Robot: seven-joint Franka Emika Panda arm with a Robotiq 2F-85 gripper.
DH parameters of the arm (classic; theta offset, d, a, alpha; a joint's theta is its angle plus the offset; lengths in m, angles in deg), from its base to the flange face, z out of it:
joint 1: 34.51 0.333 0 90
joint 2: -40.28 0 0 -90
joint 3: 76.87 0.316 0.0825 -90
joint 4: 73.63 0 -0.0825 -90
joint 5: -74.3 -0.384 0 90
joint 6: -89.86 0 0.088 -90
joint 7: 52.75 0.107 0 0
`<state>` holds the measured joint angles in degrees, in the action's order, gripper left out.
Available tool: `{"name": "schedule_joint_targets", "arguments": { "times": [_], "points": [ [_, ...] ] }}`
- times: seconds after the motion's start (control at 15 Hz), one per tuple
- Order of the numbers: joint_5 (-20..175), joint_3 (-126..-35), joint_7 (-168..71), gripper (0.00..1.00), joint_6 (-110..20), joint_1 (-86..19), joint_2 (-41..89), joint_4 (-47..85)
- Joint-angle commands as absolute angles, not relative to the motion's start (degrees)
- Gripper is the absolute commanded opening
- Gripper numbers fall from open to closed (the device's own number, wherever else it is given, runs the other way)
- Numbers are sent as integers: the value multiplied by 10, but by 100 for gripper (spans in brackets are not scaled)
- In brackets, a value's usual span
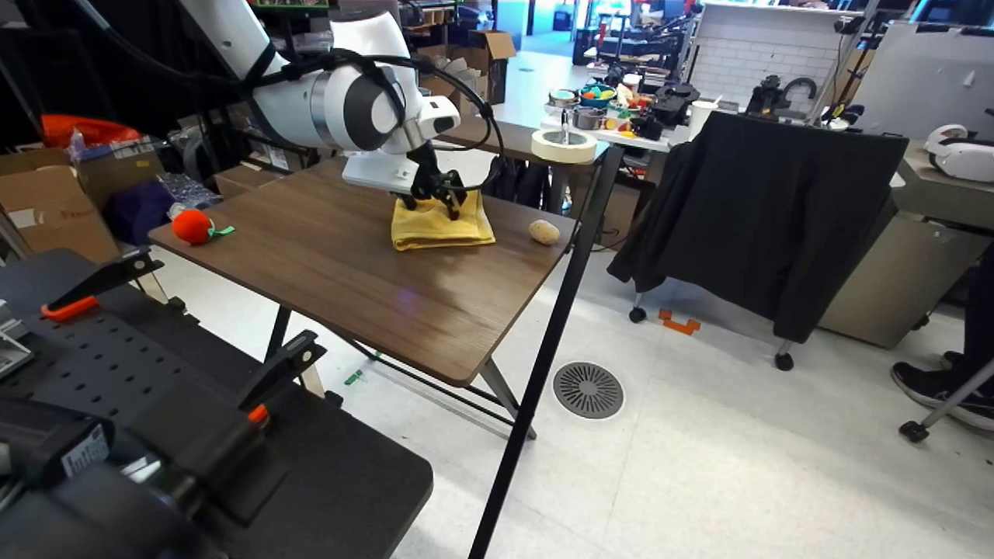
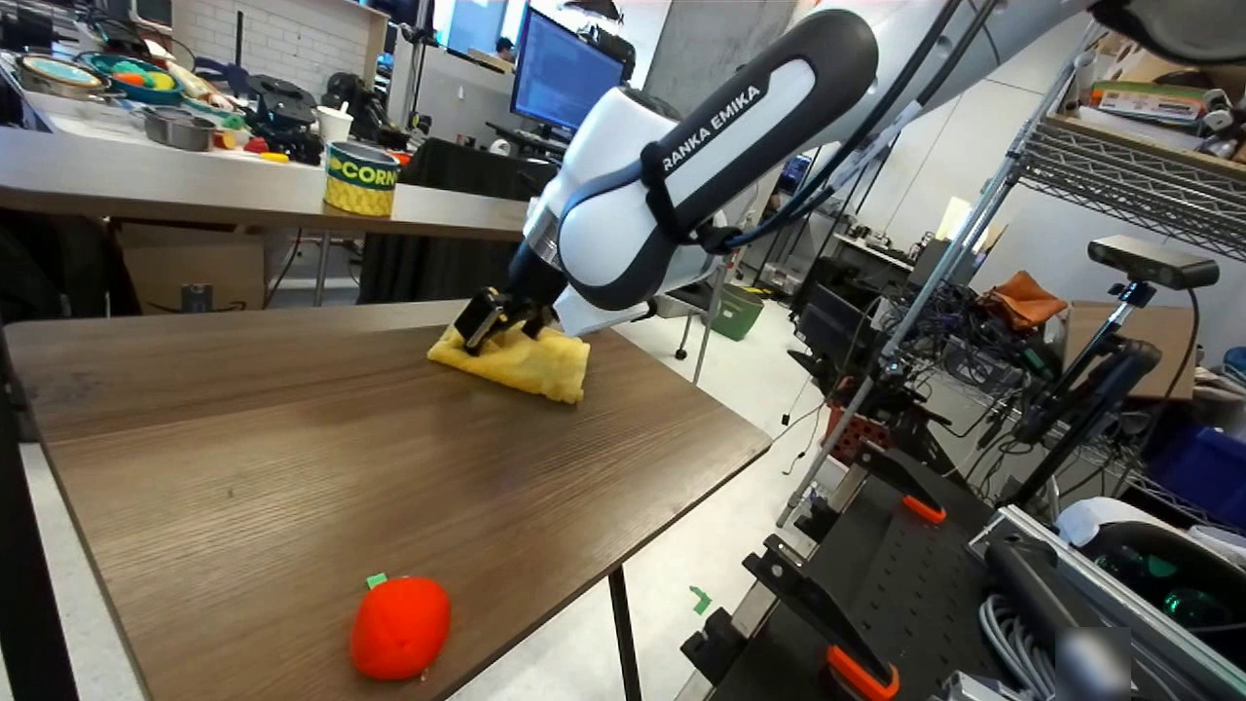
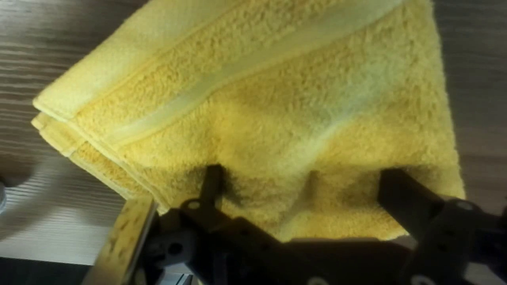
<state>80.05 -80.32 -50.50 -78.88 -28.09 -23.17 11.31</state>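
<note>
A folded yellow towel point(image 1: 443, 234) lies on the brown wooden table point(image 1: 326, 260), seen in both exterior views. My gripper point(image 3: 302, 170) is open over it, with its dark fingers point(image 3: 404, 194) set wide apart. Both fingertips are at the towel's surface in the wrist view, where they cast shadows; whether they press into it I cannot tell. A shallow crease runs through the cloth between them, and nothing is gripped. Several layers of the folded towel point(image 3: 237, 114) show along its left edge. In an exterior view the gripper point(image 2: 503, 339) reaches down onto the towel point(image 2: 540, 368).
A red-orange plush fruit point(image 2: 400, 628) sits near a table corner. Toward another edge lies a tan, potato-like object point(image 1: 544, 232). A dark post topped by a tape roll point(image 1: 543, 151) rises beside the table. A corn can point(image 2: 360, 180) stands on another brown table behind.
</note>
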Motion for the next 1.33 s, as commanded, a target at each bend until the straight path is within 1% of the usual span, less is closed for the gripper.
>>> {"name": "schedule_joint_targets", "arguments": {
  "times": [0.0,0.13,0.33,0.53,0.67,0.93,1.2,1.27],
  "points": [
    [803,-773,-525,100,-798,-265,-240,112],
    [820,-759,-539,100,-811,-232,-247,106],
    [834,-740,-553,100,-794,-186,-255,87],
    [835,-732,-562,100,-775,-169,-258,81],
    [835,-749,-558,100,-779,-167,-254,91],
    [825,-786,-540,100,-782,-198,-232,134],
    [821,-856,-499,100,-783,-212,-226,172],
    [822,-860,-499,100,-773,-219,-221,185]
  ]
}}
